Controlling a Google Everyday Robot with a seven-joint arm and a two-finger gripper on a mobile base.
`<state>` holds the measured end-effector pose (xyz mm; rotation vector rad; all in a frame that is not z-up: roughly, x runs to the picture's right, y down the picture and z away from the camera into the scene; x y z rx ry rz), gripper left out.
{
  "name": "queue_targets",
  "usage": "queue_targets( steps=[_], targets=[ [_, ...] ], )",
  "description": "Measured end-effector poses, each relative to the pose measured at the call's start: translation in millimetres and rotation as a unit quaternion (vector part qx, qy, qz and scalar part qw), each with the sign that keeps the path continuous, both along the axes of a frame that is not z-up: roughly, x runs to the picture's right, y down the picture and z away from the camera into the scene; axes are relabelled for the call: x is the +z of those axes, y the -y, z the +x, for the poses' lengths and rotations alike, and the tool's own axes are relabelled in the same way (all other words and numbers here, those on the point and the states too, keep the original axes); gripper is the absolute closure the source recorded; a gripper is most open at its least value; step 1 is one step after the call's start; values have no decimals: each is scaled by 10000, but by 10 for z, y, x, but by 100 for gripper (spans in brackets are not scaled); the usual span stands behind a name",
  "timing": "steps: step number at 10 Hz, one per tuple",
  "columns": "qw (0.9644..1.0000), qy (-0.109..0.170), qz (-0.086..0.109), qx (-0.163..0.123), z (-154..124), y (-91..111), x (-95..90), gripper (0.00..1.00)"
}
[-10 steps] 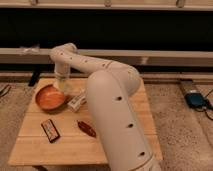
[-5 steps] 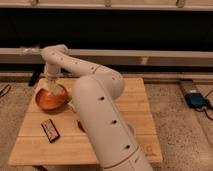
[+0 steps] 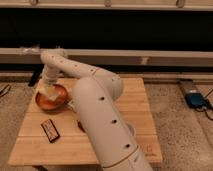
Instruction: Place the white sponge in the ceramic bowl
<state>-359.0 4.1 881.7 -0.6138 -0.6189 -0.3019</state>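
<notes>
1. A wooden slatted tabletop [image 3: 135,107] stands on a speckled floor, in front of a dark wall with a long pale rail running across it.
2. A thick white robot arm [image 3: 100,120] rises from the bottom centre, bends back and reaches to the left rear part of the tabletop.
3. The pincer [image 3: 49,89] hangs at the end of the arm, pointing down, directly over the ceramic bowl [image 3: 51,98].
4. The ceramic bowl, shallow, round and glossy orange, sits near the left edge of the tabletop.
5. A small pale block, the white sponge [image 3: 50,91], shows at the tip of the pincer, inside the rim of the bowl. Whether the pincer is clenched on the sponge or has released it cannot be told.
6. A dark flat rectangular packet [image 3: 50,130] with light markings lies on the tabletop in front of the bowl, well apart from it.
7. A blue object [image 3: 196,99] lies on the floor to the right of the tabletop.
</notes>
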Motion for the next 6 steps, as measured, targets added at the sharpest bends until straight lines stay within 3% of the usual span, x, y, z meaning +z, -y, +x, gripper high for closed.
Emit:
queue_targets(
  steps=[3, 6],
  targets=[
    [9997, -189, 104, 153, 280, 149, 43, 23],
    [9981, -493, 237, 270, 822, 292, 4, 23]
  ],
)
